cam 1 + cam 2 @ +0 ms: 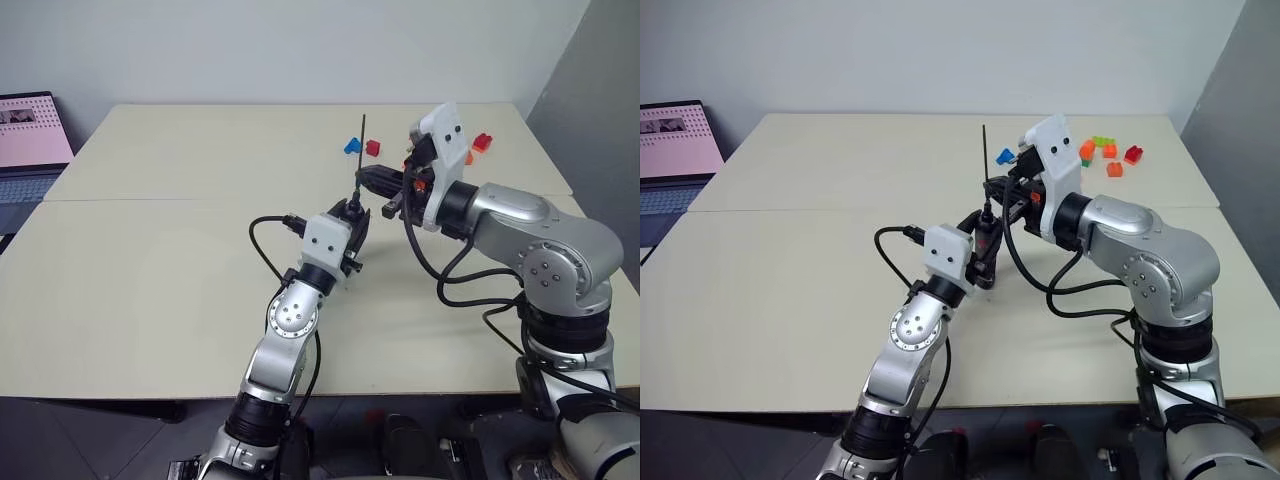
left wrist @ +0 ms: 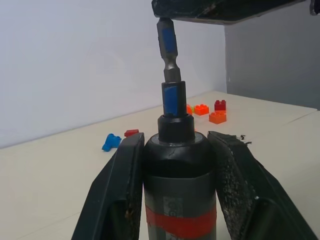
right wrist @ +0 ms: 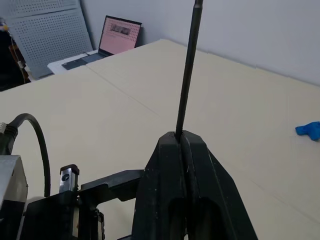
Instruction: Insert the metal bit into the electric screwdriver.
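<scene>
The electric screwdriver (image 2: 176, 175), black with a red band, stands upright over the middle of the table with my left gripper (image 1: 352, 222) shut around its body. The metal bit (image 1: 360, 150), a thin grey rod, rises straight up from the screwdriver's tip; in the left wrist view its lower end (image 2: 168, 47) sits in the collar. My right gripper (image 3: 181, 137) reaches in level from the right and is shut on the bit just above the screwdriver. Its black fingers (image 2: 225, 7) show over the tool's tip.
Small toy bricks lie at the back right: a blue brick (image 1: 352, 146), a red brick (image 1: 373, 148), and an orange brick (image 1: 1114, 169) among others. A laptop (image 1: 30, 140) sits off the table's left side. A seam (image 1: 150, 200) crosses the beige tabletop.
</scene>
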`<act>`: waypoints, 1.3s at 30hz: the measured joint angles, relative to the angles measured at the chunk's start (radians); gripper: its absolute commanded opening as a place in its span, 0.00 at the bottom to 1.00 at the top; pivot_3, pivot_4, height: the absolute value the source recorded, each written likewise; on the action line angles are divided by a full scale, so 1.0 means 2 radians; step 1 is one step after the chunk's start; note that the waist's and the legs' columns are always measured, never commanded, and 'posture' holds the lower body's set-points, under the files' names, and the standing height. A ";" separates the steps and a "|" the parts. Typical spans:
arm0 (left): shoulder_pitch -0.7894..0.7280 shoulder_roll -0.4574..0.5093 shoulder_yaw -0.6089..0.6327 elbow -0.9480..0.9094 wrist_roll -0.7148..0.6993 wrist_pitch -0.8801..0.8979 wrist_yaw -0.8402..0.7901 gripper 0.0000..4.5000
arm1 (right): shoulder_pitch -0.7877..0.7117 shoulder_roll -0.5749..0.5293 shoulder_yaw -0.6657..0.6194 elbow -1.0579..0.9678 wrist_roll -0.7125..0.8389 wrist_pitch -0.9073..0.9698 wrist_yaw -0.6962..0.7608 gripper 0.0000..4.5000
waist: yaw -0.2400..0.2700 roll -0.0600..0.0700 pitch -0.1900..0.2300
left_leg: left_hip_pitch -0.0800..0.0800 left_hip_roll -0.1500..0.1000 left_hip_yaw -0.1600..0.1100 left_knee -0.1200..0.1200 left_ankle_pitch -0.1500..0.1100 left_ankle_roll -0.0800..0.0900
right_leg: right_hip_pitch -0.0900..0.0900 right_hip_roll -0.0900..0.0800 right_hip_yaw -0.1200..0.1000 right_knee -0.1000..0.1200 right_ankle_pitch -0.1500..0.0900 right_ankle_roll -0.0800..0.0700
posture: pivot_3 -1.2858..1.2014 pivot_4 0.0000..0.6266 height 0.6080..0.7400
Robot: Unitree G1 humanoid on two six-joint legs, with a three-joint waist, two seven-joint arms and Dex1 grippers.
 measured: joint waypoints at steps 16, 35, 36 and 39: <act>0.018 0.016 0.009 -0.022 -0.006 -0.004 0.001 0.36 | -0.003 0.022 -0.025 0.018 -0.016 -0.019 -0.024 0.00 | -0.001 0.000 0.000 | -0.001 0.000 0.000 -0.001 0.000 0.000 | -0.002 0.000 0.001 0.000 0.000 -0.001 | 0.52 0.24 1.00; 0.017 0.016 0.008 -0.022 -0.006 0.002 0.011 0.36 | 0.036 0.113 0.003 -0.060 -0.044 -0.034 -0.113 0.00 | -0.001 0.000 0.000 | -0.001 0.001 0.000 -0.001 0.000 0.000 | -0.003 0.001 0.001 0.001 0.000 -0.001 | 0.52 0.24 1.00; 0.017 0.016 0.008 -0.022 -0.006 0.002 0.011 0.36 | 0.038 0.114 0.005 -0.063 -0.044 -0.033 -0.114 0.00 | -0.001 0.000 0.000 | -0.001 0.001 0.000 -0.001 0.000 0.000 | -0.003 0.001 0.001 0.001 0.000 -0.001 | 0.52 0.24 1.00; 0.016 0.016 0.008 -0.022 -0.006 0.002 0.011 0.36 | 0.041 0.117 0.012 -0.067 -0.044 -0.030 -0.117 0.00 | -0.001 0.000 0.000 | -0.001 0.001 0.000 -0.001 0.000 0.000 | -0.003 0.001 0.001 0.001 0.000 -0.001 | 0.52 0.24 1.00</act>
